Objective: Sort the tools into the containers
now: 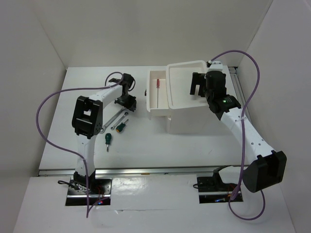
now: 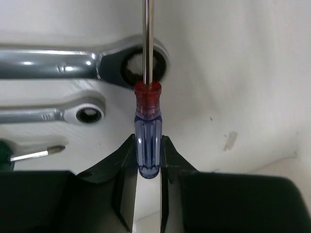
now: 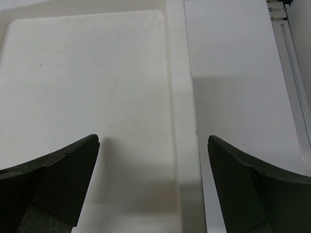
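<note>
Blue-tinted plastic with a red collar: the thin screwdriver (image 2: 147,104) sits over the table (image 2: 243,73), butt end in the left gripper (image 2: 148,144). Its long axis runs straight out from the wrist, the shaft pointing away and crossing the ring head of one ratchet wrench (image 2: 58,65). A second wrench (image 2: 48,115) lies just beside that one, with a green-handled screwdriver (image 2: 34,155) poking in at the left edge. Both fingers press the handle's sides, clamped, it seems. The right gripper (image 3: 153,145) hangs spread wide over the top tray (image 3: 73,73), holding nothing.

There are two silver wrenches (image 2: 58,65) (image 2: 48,114), two green-handled screwdrivers (image 1: 120,127) (image 1: 108,140), one red-handled screwdriver (image 1: 157,84), one blue-handled screwdriver (image 2: 147,145) and one white cabinet (image 1: 194,119).
</note>
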`<action>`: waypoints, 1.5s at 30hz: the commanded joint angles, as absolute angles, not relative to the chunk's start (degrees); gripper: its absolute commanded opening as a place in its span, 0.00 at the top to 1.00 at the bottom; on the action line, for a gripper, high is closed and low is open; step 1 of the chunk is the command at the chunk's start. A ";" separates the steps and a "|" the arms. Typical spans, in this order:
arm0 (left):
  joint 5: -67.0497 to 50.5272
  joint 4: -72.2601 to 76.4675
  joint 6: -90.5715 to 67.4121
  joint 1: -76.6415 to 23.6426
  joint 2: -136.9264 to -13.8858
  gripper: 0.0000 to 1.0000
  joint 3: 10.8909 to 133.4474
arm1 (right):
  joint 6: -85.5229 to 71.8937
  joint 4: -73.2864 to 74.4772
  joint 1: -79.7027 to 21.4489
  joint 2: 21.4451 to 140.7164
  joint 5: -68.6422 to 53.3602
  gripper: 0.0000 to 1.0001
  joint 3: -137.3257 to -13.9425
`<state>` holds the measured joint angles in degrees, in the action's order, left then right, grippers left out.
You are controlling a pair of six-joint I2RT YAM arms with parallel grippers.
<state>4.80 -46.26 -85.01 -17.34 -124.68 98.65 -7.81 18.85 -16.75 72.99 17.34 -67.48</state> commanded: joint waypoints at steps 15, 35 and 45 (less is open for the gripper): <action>-12.94 -39.81 -40.61 -16.26 -98.53 1.00 112.92 | -9.67 27.33 -17.49 74.53 16.87 0.00 -64.25; -12.41 -39.73 -42.28 -31.37 -99.84 0.86 106.18 | -9.67 27.33 -17.49 74.53 17.93 0.00 -63.72; -10.64 -37.62 -42.89 -34.45 -99.59 0.00 106.70 | -9.67 27.33 -17.49 74.00 17.40 0.00 -63.72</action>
<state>-12.14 -41.15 -42.52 -34.11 -101.30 105.84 -7.79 18.52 -17.02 72.82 18.17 -67.16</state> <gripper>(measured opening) 0.997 0.999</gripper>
